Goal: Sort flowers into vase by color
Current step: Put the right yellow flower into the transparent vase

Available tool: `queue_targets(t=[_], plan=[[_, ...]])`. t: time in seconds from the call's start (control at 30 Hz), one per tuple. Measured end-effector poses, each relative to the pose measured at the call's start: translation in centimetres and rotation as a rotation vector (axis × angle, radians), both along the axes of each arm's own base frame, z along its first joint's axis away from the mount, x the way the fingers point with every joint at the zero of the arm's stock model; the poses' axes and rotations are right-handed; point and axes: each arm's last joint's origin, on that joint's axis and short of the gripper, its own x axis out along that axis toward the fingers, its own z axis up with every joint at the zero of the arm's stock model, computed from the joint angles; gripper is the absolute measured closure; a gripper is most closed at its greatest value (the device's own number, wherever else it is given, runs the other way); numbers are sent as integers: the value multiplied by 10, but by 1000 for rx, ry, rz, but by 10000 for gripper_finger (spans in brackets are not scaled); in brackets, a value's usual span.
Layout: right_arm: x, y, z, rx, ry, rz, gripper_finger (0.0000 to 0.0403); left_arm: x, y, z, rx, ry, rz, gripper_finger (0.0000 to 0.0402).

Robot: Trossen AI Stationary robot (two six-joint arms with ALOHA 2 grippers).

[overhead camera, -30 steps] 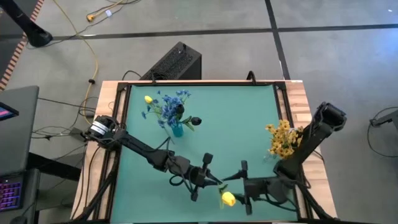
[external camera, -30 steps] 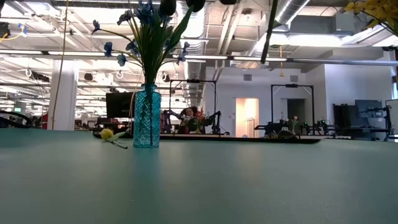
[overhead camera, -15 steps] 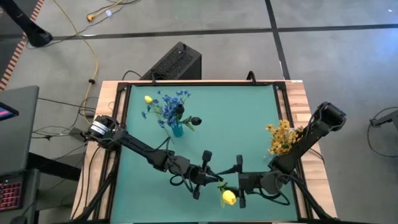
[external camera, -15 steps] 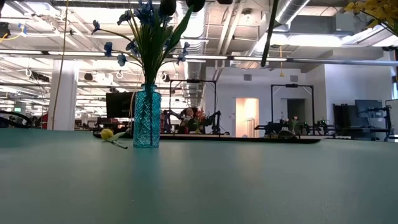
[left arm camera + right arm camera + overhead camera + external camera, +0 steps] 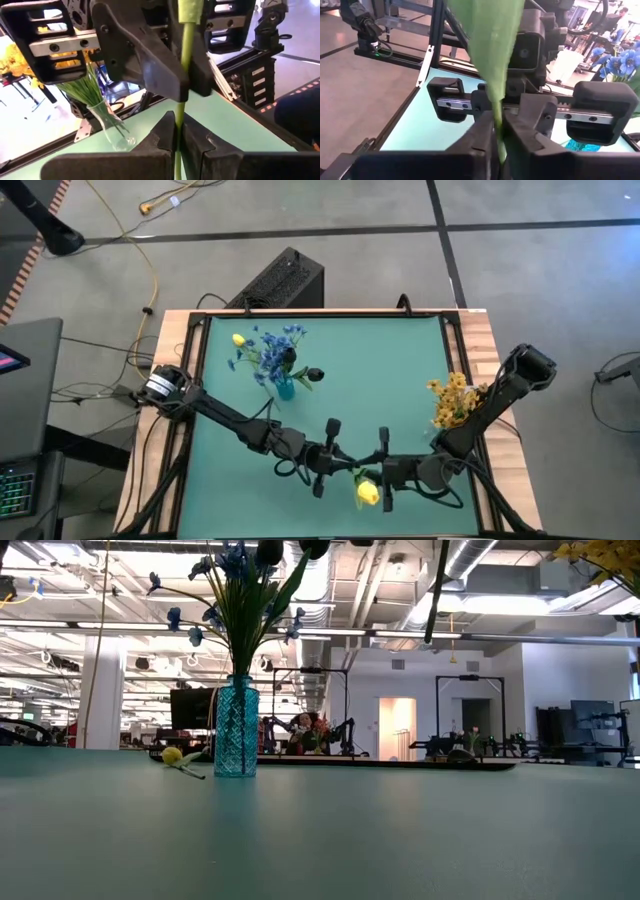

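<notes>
A yellow bud (image 5: 367, 495) on a thin green stem is held above the table near its near edge, between my two grippers. My left gripper (image 5: 345, 465) and my right gripper (image 5: 373, 472) face each other, and both are shut on this sprig. A blue glass vase (image 5: 284, 387) with blue blossoms and dark buds stands at the far left and also shows in the low view (image 5: 236, 730). A clear vase of yellow-orange clusters (image 5: 453, 405) stands at the right. A second yellow bud (image 5: 238, 338) lies on the table by the blue vase. My left gripper pinches the green stem (image 5: 178, 131) between its two fingers. The fingers come level from the table's left. The stem runs on past them to the other gripper, clear of the table. My right gripper pinches the sprig at its stem and a green leaf (image 5: 495, 117) between its two fingers. The fingers come level from the table's right, close in front of the left gripper's fingers. The sprig is lifted clear, and the bud (image 5: 367, 498) lies toward the near edge.
The green table top (image 5: 380, 380) lies bare between the two vases. A wooden frame edges the table (image 5: 480, 330). A black box (image 5: 283, 277) stands on the floor behind the far edge.
My right gripper has moved a little toward the table's far side, close by my left gripper and the stem it holds. The yellow bud has stayed near the near edge. My left arm has kept nearly still.
</notes>
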Motion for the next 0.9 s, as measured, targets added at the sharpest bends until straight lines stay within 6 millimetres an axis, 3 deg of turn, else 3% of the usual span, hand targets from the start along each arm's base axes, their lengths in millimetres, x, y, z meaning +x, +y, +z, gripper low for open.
queue_targets(t=[0.17, 0.3, 0.43, 0.63, 0.9], plan=[[0, 0, 0, 49, -2, -10, 378, -1, -4, -1, 78, -3, -26, 367], [-1, 1, 2, 86, -3, -12, 378, -4, -10, -3, 156, -3, -32, 308], [-8, 7, 15, 107, -19, 9, 364, -6, -13, -3, 201, -3, 96, 242], [-39, 14, 37, 144, 32, 43, 366, -9, -10, -7, 255, 53, 280, 178], [-90, 15, 49, 329, 170, 140, 366, -8, -4, -7, 353, 61, 394, 174]])
